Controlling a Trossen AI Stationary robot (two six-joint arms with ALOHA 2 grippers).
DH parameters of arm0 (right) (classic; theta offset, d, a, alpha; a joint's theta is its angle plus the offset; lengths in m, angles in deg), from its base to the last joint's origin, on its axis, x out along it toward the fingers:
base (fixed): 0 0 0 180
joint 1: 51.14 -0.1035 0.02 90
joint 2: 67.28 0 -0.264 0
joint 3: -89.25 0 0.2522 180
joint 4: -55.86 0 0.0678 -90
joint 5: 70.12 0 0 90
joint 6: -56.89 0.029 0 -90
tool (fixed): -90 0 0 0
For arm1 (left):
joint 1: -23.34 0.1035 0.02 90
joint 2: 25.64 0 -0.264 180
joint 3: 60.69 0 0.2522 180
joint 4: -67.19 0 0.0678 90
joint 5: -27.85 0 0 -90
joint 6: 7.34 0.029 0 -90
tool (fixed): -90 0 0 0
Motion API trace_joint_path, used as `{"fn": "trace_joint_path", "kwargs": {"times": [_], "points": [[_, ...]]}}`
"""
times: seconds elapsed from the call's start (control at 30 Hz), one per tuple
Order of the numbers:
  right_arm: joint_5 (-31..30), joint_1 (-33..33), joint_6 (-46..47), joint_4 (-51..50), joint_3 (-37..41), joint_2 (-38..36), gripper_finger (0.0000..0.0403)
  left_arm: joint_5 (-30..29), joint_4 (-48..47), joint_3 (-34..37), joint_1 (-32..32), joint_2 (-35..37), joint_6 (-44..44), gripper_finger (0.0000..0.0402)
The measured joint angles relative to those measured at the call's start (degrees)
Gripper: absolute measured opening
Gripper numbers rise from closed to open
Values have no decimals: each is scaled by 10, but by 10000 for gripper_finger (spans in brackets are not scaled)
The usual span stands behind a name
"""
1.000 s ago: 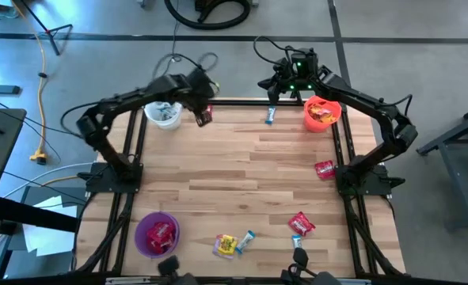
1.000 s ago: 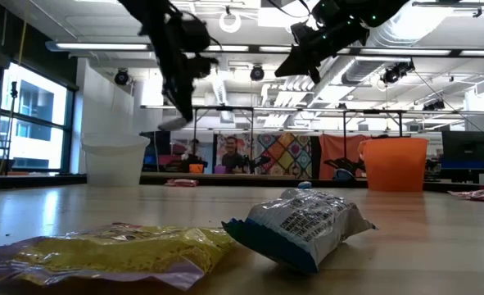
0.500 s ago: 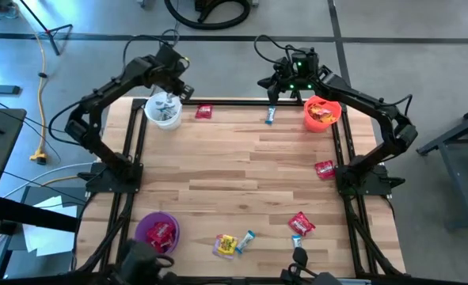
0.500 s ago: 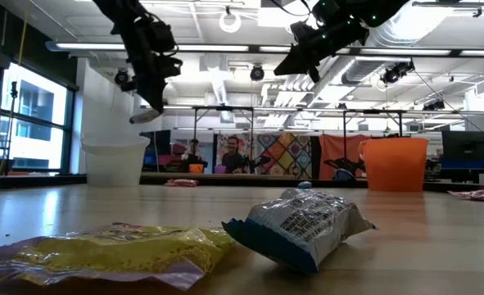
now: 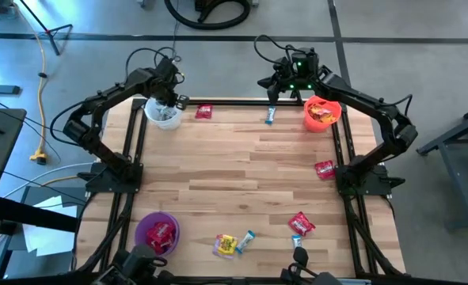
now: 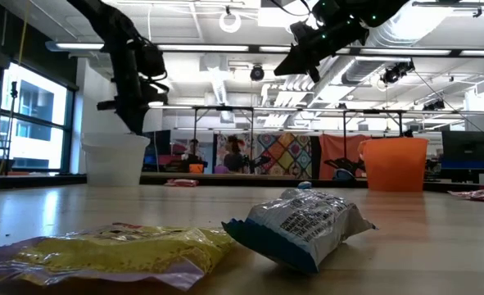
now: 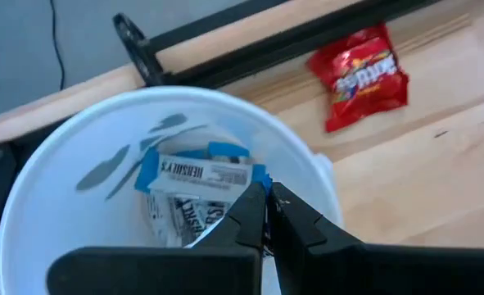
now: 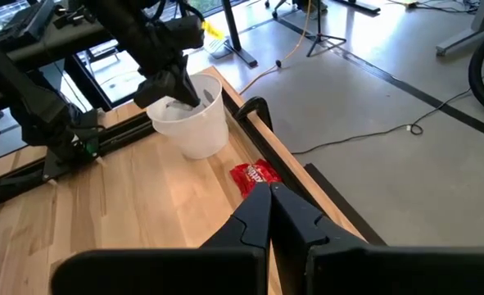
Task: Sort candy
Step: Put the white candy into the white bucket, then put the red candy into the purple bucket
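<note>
Nearest, at the table's 6 o'clock edge: yellow candy (image 5: 225, 245) touching a light-blue candy (image 5: 247, 238), both lying flat in the foreground of the low view. Purple bucket (image 5: 146, 228) at 7 o'clock held red candy. Red candy (image 5: 302, 222) with a small blue piece beside it at 5 o'clock. Another red candy (image 5: 324, 168) at 3 o'clock, by the right arm's base. Far edge: orange bucket (image 5: 322, 123) at 1 o'clock with mostly orange-yellow candy inside; blue candy (image 5: 270, 116) at 12; red candy (image 5: 204, 112) at 11; white bucket (image 5: 156, 119) at 10–11, blue-white candy inside. Left gripper (image 7: 267, 197) was over the white bucket, fingers together, empty. Right gripper (image 8: 269, 191) hung above the far edge near 12, fingers pressed together, holding nothing.
</note>
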Motion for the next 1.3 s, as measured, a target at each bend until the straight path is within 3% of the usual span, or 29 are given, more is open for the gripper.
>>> {"fn": "trace_joint_path", "kwargs": {"times": [0.73, 1.13, 1.3], "points": [[-2, 0, 1, 0, 0, 0, 0, 7, 5, 0, 37, -22, 6, 2], [-3, 0, 2, 0, 0, 0, 0, 7, 3, 0, 37, -19, 36, 69], [-3, 0, 2, 0, 0, 0, 0, 3, 4, 0, 37, 7, 36, 76]]}}
